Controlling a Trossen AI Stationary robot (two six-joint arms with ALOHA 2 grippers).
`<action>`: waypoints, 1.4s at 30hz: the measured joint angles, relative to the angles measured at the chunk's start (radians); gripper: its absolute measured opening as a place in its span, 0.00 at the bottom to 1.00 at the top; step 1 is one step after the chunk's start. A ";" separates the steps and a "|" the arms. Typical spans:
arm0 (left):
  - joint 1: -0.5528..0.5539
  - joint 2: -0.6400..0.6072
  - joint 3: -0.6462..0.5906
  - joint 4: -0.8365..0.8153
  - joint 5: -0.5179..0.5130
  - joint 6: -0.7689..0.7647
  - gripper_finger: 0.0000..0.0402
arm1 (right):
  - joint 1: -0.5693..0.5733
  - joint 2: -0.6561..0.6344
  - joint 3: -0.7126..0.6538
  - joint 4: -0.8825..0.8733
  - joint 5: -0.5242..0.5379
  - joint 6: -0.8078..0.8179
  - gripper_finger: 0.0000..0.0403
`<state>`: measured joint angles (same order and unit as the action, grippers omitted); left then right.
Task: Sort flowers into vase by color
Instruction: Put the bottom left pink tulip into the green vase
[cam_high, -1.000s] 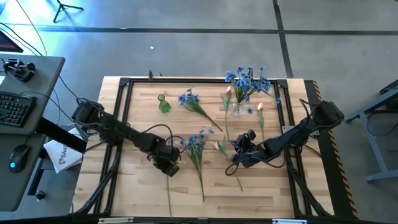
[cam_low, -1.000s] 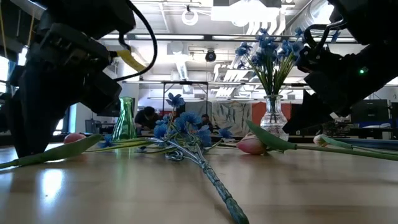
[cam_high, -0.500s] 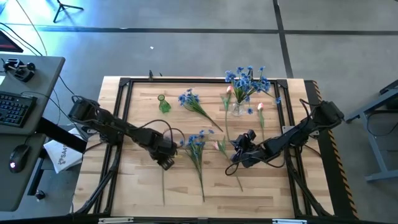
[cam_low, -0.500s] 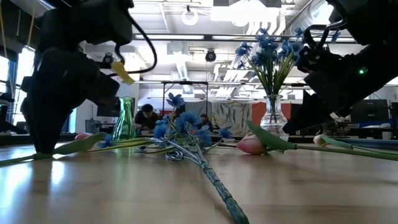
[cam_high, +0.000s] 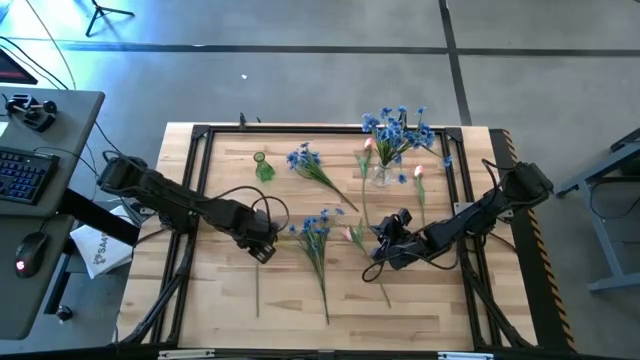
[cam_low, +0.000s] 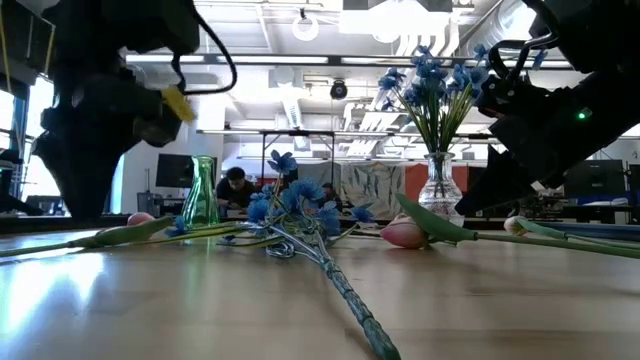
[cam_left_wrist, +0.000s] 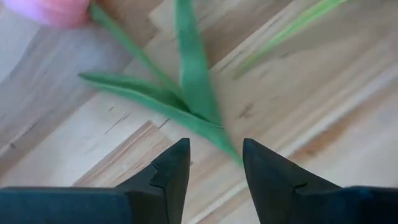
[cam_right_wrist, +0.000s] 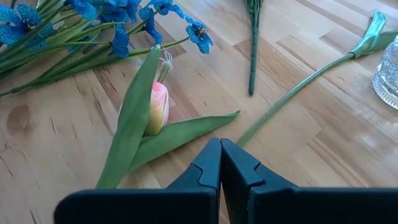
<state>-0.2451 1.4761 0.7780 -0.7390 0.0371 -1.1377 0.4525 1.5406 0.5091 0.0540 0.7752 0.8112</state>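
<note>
My left gripper (cam_high: 262, 247) is low over the table's left middle, open, with a pink tulip's stem (cam_left_wrist: 231, 151) running between its fingers. That tulip's bud (cam_left_wrist: 53, 9) and leaves (cam_left_wrist: 186, 93) lie ahead of the fingers, and its stem (cam_high: 257, 290) trails toward the near edge. My right gripper (cam_high: 383, 256) is shut, touches nothing, and hovers beside another pink tulip (cam_right_wrist: 157, 107) lying on the wood. A clear vase (cam_high: 380, 177) holds blue flowers (cam_high: 400, 130). A small green vase (cam_high: 263, 167) stands near the far left. My left gripper has the tulip's stem (cam_left_wrist: 235, 157) just below the leaves between its open fingers, next to the inner side of one finger (cam_left_wrist: 261, 165). The fingers point down from above, across the stem. The flower lies on the table (cam_low: 130, 232); it is not pinched.
Two blue sprays lie on the table, one (cam_high: 305, 158) near the green vase and one (cam_high: 317, 228) between the grippers. Two more pink tulips (cam_high: 418, 180) (cam_high: 366, 158) lie beside the clear vase. A black frame (cam_high: 200, 135) borders the table. A desk with keyboard (cam_high: 25, 170) stands to the left.
My left gripper has moved toward the table's left and far edges. The pink tulip under it has slid the same way along the wood, its stem end drawing away from the near edge.
</note>
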 joint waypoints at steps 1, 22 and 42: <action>0.000 0.020 0.000 -0.001 0.008 -0.019 0.37 | 0.000 0.000 0.000 0.000 0.000 0.000 0.00; 0.051 0.044 -0.003 -0.014 0.004 0.051 0.02 | 0.000 0.000 0.000 -0.003 0.000 0.000 0.00; 0.049 -0.377 -0.165 0.001 -0.322 0.026 0.00 | 0.000 -0.001 0.000 0.018 0.007 0.000 0.00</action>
<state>-0.1961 1.0988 0.6127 -0.7383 -0.2854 -1.1122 0.4526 1.5398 0.5095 0.0717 0.7817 0.8112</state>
